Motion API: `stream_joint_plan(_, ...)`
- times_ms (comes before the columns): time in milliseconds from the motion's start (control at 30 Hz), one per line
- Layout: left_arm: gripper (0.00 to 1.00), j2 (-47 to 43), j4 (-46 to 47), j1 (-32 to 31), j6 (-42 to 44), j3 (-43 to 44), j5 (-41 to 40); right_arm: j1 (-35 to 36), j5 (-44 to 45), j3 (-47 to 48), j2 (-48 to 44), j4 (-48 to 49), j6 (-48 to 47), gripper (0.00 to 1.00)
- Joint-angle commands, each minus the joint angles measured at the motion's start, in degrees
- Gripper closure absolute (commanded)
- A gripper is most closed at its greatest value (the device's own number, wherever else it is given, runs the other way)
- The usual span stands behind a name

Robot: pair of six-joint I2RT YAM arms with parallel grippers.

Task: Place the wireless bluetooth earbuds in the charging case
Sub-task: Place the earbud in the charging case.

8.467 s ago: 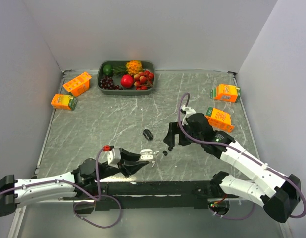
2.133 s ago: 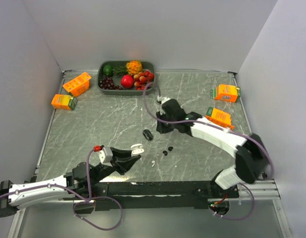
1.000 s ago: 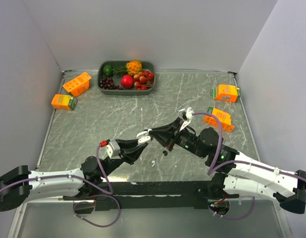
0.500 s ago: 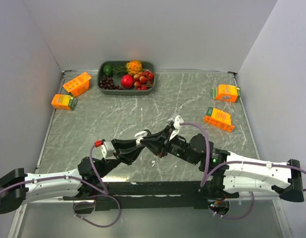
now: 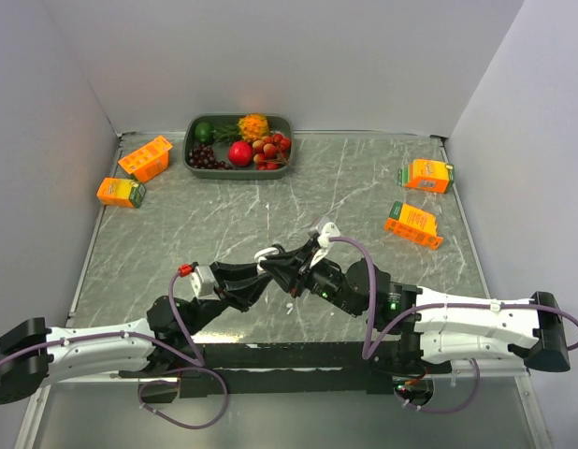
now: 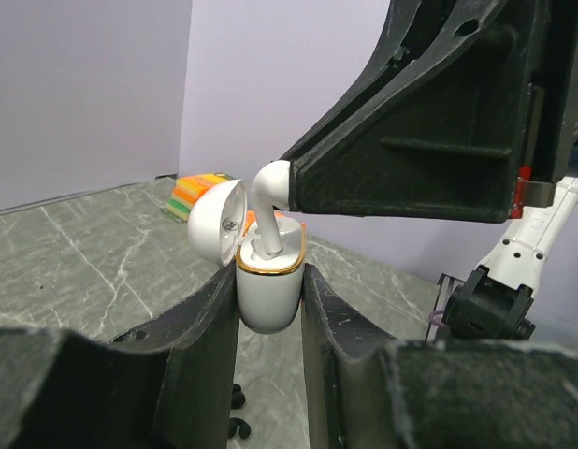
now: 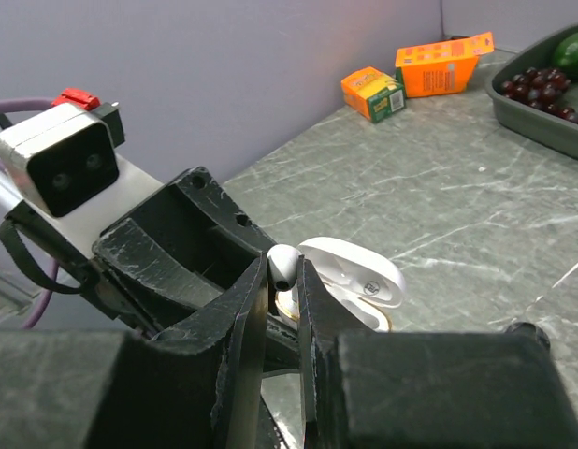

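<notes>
My left gripper (image 6: 268, 282) is shut on the white charging case (image 6: 267, 297), which has a gold rim. It holds the case upright above the table with the lid (image 6: 218, 225) swung open. My right gripper (image 7: 282, 270) is shut on a white earbud (image 7: 283, 264) directly over the case (image 7: 356, 278). The earbud's (image 6: 269, 185) stem reaches down into the case's mouth. In the top view both grippers meet at the case (image 5: 267, 253) near the table's front middle. Small black earbuds (image 6: 235, 398) lie on the table below the case.
A dark tray (image 5: 291, 142) of fruit stands at the back centre. Two orange cartons (image 5: 145, 157) (image 5: 121, 192) lie at the back left and two more (image 5: 427, 175) (image 5: 412, 224) at the right. Walls close the table on three sides.
The left arm raised the case from the table's front. The right arm closed its gripper on the white earbud, moved up and now holds it at the case's opening.
</notes>
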Motion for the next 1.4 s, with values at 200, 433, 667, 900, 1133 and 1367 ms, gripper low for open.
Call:
stream_joint_plan(200,0.99,-2.0,1.5,0.2,-1.2,0.2,0.6,0.7,2.1,0.7,0.5,2.5,0.0,1.00)
stream_joint_plan(433,0.99,-1.9,1.8,0.3,-1.4,0.1,0.7,0.7,1.7,1.2,1.3,2.6,0.3,1.00)
stream_joint_plan(667,0.99,-2.5,1.1,0.2,-1.6,-0.1,0.4,1.4,2.3,1.2,1.2,4.4,0.2,1.00)
stream_joint_plan(900,0.99,-2.4,1.1,0.2,-1.6,0.1,0.1,2.1,3.2,1.9,2.7,4.9,0.0,1.00)
stream_joint_plan(1133,0.99,-2.7,1.0,0.2,-1.6,0.1,-0.1,2.1,3.4,1.5,2.8,3.5,0.6,1.00)
stream_joint_plan(1367,0.99,-3.5,0.6,0.2,-1.5,-0.1,-0.7,2.4,5.2,2.1,2.1,0.1,1.0,0.82)
